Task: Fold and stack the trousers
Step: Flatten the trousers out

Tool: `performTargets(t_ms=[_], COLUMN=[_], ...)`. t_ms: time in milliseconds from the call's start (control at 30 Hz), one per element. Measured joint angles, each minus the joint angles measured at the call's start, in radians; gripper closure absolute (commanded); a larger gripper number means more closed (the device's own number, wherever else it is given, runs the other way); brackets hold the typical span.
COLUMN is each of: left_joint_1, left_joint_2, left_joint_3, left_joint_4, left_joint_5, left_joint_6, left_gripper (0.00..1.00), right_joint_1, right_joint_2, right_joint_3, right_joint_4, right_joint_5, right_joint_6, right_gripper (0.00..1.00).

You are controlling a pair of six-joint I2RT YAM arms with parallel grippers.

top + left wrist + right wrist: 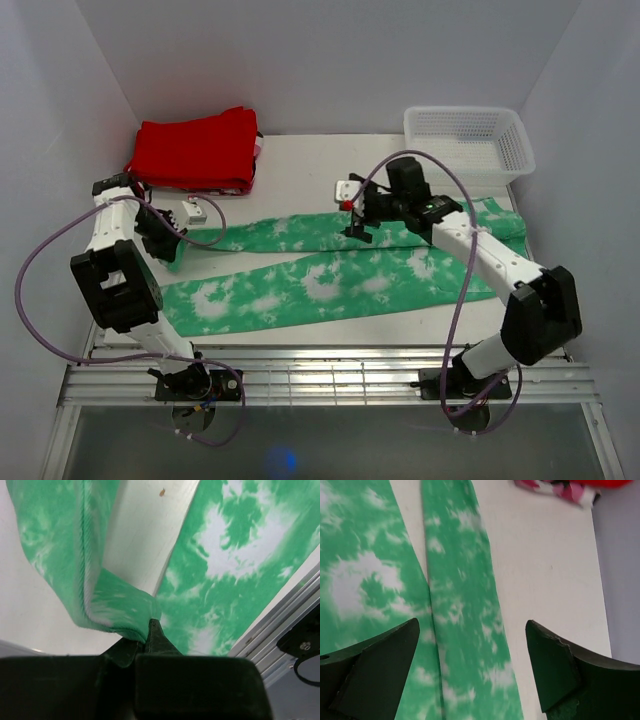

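The green, white-blotched trousers (330, 275) lie flat across the table, waist at the right and both legs running left. In the top view my left gripper (165, 238) sits at the left end of the far leg. The left wrist view shows that gripper (150, 630) shut on the leg's hem, with the fabric (115, 605) lifted and curled at the fingertips. My right gripper (355, 218) hovers over the middle of the far leg. Its fingers (375, 670) stand wide apart around the gripper's centre (470, 650), with the leg (465, 615) below and nothing held.
A folded red garment (195, 150) lies at the back left, and a pink-and-white patterned piece (555, 490) shows beside it. A white mesh basket (465, 140) stands at the back right. Aluminium rails (330, 375) run along the near edge. White walls enclose the table.
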Motion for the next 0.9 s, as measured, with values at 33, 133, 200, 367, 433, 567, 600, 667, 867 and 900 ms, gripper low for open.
performTargets(t_ms=[33, 133, 200, 367, 433, 567, 600, 667, 867, 900], left_joint_1=[0.0, 0.0, 0.0, 0.004, 0.013, 0.057, 0.072, 0.102, 0.158, 0.164], left_joint_2=[0.016, 0.071, 0.096, 0.207, 0.286, 0.465, 0.51, 0.596, 0.766, 0.764], left_joint_3=[0.005, 0.045, 0.068, 0.161, 0.226, 0.383, 0.435, 0.533, 0.786, 0.792], left_joint_4=[0.002, 0.0, 0.001, -0.014, -0.019, -0.025, -0.023, -0.016, -0.002, 0.0], left_joint_5=[0.013, 0.067, 0.103, 0.196, 0.244, 0.318, 0.333, 0.353, 0.4, 0.412], left_joint_6=[-0.011, -0.066, -0.101, -0.234, -0.303, -0.424, -0.452, -0.497, -0.6, -0.602], left_gripper=[1.0, 1.0, 1.0, 1.0, 1.0, 0.99, 0.81, 0.63, 0.26, 0.02], right_joint_1=[0.051, 0.151, 0.194, 0.264, 0.28, 0.287, 0.285, 0.281, 0.269, 0.267], right_joint_2=[0.041, 0.194, 0.312, 0.597, 0.693, 0.814, 0.826, 0.84, 0.848, 0.846], right_joint_3=[0.014, 0.072, 0.128, 0.294, 0.367, 0.462, 0.464, 0.464, 0.443, 0.433], right_joint_4=[0.04, 0.138, 0.193, 0.302, 0.335, 0.385, 0.392, 0.392, 0.393, 0.406], right_joint_5=[0.002, 0.021, 0.043, 0.116, 0.158, 0.256, 0.276, 0.308, 0.352, 0.353], right_joint_6=[0.0, 0.0, -0.003, -0.008, -0.006, 0.004, 0.003, -0.008, -0.021, -0.021], right_gripper=[0.08, 0.07, 0.07, 0.13, 0.22, 0.38, 0.43, 0.46, 0.5, 0.5])
